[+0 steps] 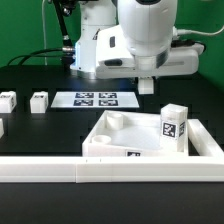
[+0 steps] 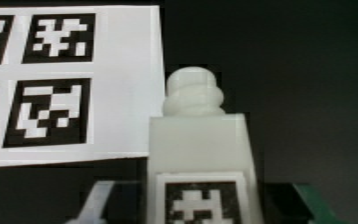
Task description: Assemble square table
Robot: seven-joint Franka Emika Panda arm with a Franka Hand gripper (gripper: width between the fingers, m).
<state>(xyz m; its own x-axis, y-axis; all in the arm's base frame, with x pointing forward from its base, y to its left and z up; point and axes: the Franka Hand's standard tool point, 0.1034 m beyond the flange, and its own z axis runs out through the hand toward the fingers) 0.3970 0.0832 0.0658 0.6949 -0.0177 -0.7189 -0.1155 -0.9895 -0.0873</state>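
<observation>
Leg [image 2: 197, 150] clamped in gripper [image 1: 148, 87], held over the bench [image 1: 40, 130] at twelve o'clock of the square top [image 1: 96, 133].
Light, stiff, smooth plastic, I judge; grip flat sides, not the threaded tip [image 2: 194, 88].

The exterior view is bright and even, and the light seems to come from above. The white square table top [image 1: 125, 135] and the border rail [image 1: 110, 172] are almost washed out against the black table [image 1: 50, 135]. Only soft grey shadows lie inside the rim. The wrist view is dimmer and less sharp. The leg [image 2: 202, 150], close to the lens, is blurred. The marker board [image 2: 69, 80] glares white with fuzzy tag edges.
</observation>
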